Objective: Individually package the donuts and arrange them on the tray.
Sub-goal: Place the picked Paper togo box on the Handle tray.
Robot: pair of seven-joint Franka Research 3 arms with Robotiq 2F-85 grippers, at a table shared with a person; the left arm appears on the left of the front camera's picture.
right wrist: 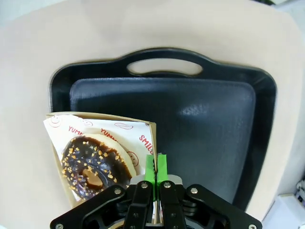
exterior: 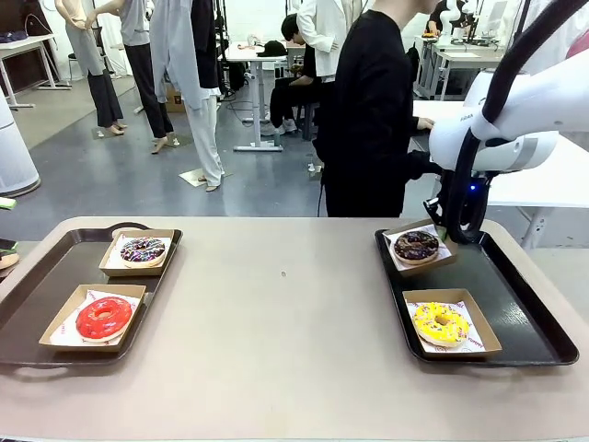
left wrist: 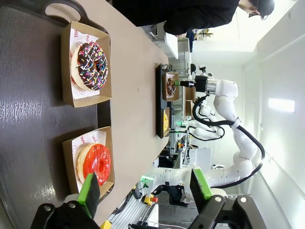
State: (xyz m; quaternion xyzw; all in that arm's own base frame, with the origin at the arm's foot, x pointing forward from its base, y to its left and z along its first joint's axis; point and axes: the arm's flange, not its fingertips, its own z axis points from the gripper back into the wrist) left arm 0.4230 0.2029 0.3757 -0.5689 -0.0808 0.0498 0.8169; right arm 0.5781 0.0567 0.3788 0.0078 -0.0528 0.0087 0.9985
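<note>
The dark chocolate sprinkled ring donut (exterior: 416, 245) lies in a shallow paper-lined cardboard box (right wrist: 151, 136) at the far end of the right black plastic tray (exterior: 515, 304), with the yellow sprinkled donut (exterior: 441, 323) boxed nearer. The right gripper (right wrist: 156, 164) is clenched on that box's wall. The glossy red donut (exterior: 104, 318) and purple-white sprinkled donut (exterior: 143, 250) sit boxed on the left black tray (exterior: 37, 285) on the beige table (exterior: 276, 331). The left gripper (left wrist: 143, 188) is spread, grasping nothing.
</note>
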